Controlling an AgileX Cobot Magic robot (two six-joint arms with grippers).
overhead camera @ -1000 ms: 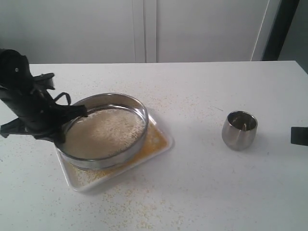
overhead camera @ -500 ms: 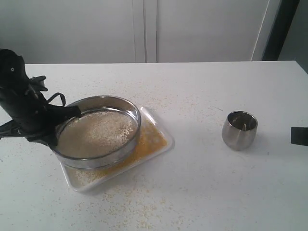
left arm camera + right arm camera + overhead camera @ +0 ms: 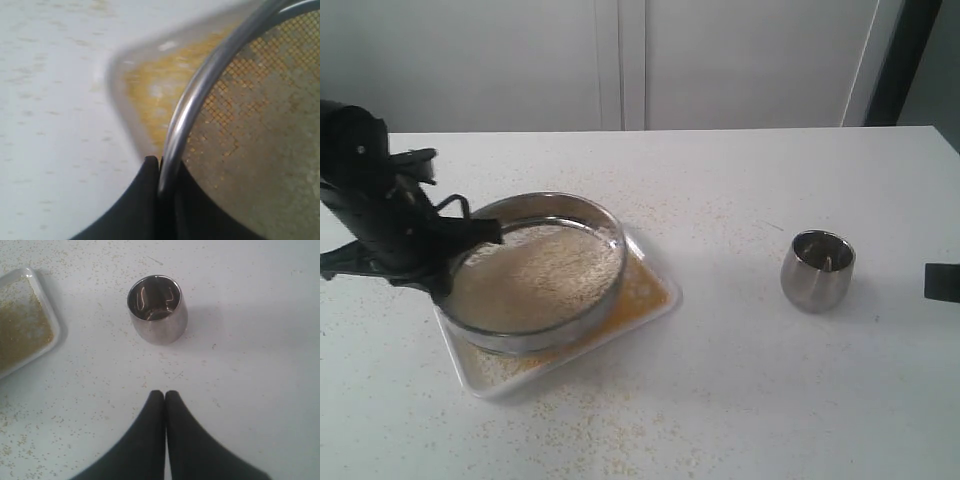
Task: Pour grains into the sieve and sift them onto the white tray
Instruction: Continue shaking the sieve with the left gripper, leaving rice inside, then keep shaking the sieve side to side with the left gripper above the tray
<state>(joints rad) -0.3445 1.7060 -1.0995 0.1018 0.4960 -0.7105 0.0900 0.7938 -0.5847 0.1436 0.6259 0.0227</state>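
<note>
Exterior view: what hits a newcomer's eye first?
The wide round steel mesh sieve, holding whitish grains, gripped at its rim by the black left pincer, at left. Beneath it, a shallow white rectangular tray dusted with fine yellow granules. A small rounded steel cup stands to the right.

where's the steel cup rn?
Exterior view: the steel cup stands upright on the right side of the table, well clear of the white tray to its left. The right wrist view shows it ahead of the shut right gripper, untouched.
</note>
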